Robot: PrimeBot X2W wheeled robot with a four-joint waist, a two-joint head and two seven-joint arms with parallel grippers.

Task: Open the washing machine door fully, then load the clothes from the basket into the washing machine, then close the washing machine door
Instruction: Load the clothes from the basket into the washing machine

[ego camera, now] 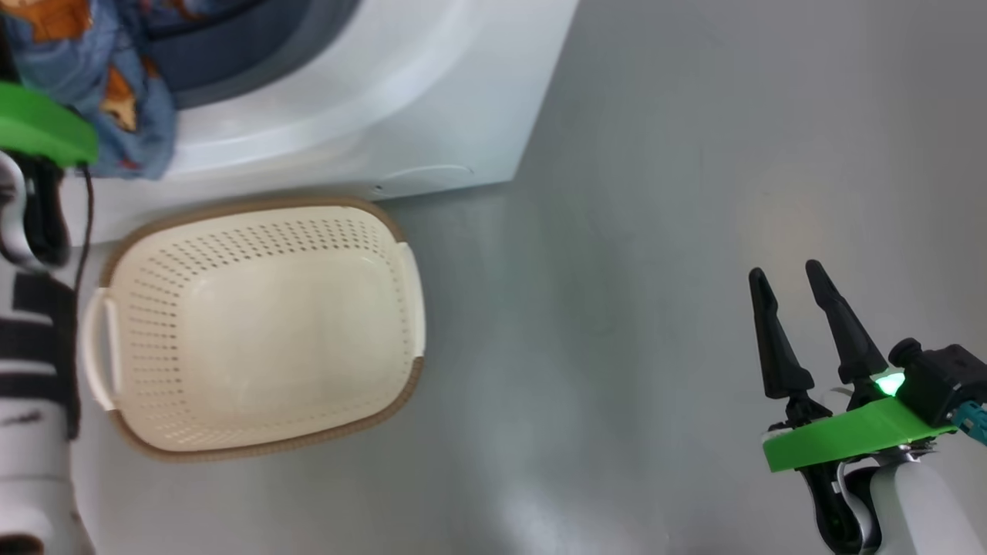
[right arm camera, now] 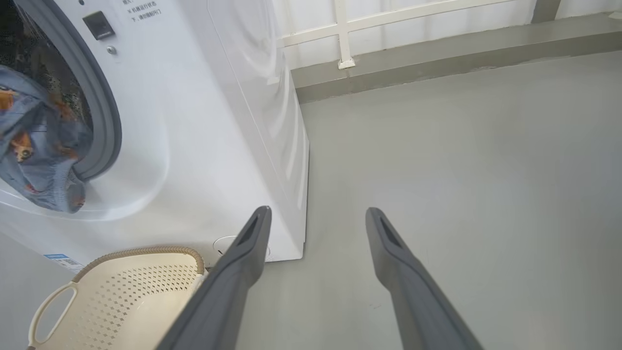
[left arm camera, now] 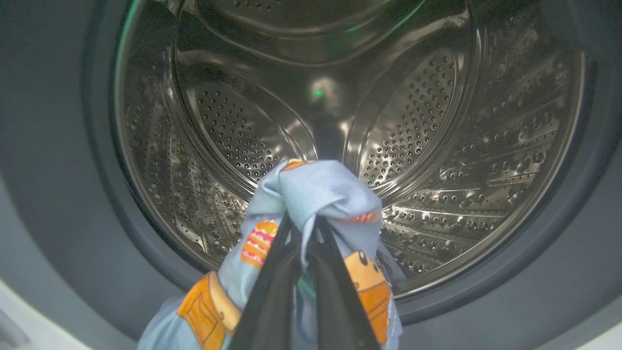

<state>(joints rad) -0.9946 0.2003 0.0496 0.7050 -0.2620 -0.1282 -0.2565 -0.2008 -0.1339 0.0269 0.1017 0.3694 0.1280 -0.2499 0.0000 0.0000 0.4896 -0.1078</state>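
My left gripper (left arm camera: pixel 303 221) is shut on the clothes (left arm camera: pixel 316 194), a light blue bundle with orange figures, held in front of the steel drum (left arm camera: pixel 437 121) of the washing machine (ego camera: pixel 432 100). In the head view the clothes (ego camera: pixel 116 85) hang at the machine's opening, at the top left. In the right wrist view the clothes (right arm camera: pixel 39 141) hang over the grey gasket (right arm camera: pixel 104 112). The cream basket (ego camera: pixel 254 324) sits on the floor before the machine, with nothing inside. My right gripper (ego camera: pixel 786 277) stands open over the floor at the lower right, its fingers (right arm camera: pixel 238 272) apart. The washing machine door is out of view.
Grey floor (ego camera: pixel 655 231) spreads to the right of the machine and basket. A raised grey ledge (right arm camera: pixel 437 53) and a white railing (right arm camera: pixel 342 34) run along the far wall. A blue label (right arm camera: pixel 58 257) sits low on the machine's front.
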